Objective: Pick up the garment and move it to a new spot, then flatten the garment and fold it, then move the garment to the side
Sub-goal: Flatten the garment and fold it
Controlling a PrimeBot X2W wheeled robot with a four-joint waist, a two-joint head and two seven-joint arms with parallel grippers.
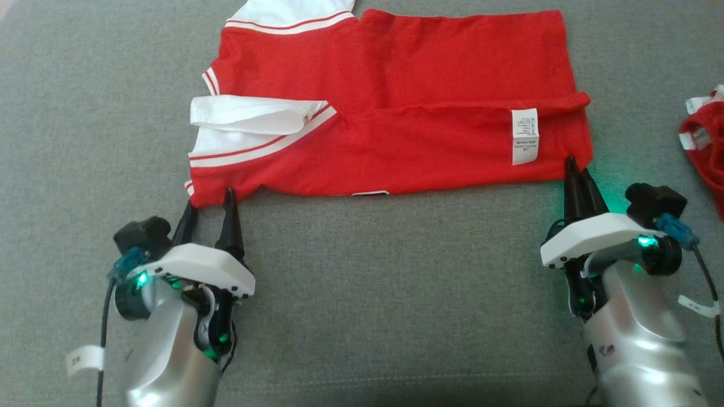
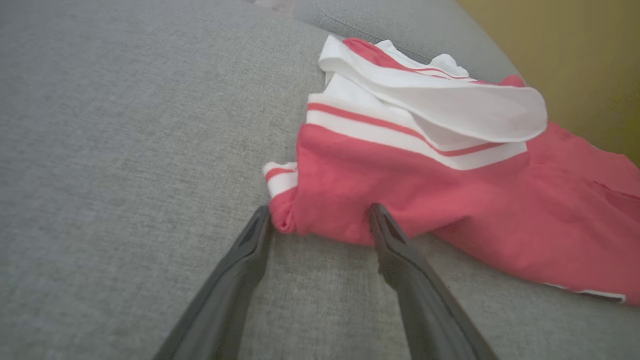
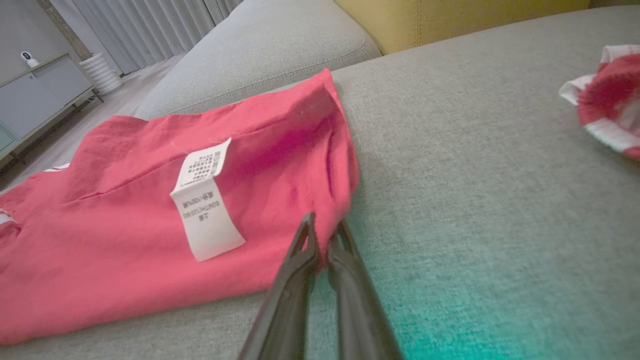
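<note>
The red garment (image 1: 430, 113) is spread on the grey sofa (image 1: 367, 294), upper middle of the frame. Its lower-right corner is pinched in the clenched jaws of the right gripper (image 1: 576, 168). The jaws of the left gripper (image 1: 210, 200) are set released astride the lower-left corner. The fold is judged in hand, and that corner must be gripped next.

- The garment (image 1: 430, 102) lies on the far half of the sofa (image 1: 362, 294).
- The left end effector (image 1: 210, 199) is at its near left corner, the right end effector (image 1: 574, 164) at its near right corner.
- A second garment (image 1: 707, 152) lies well apart, right.
</note>
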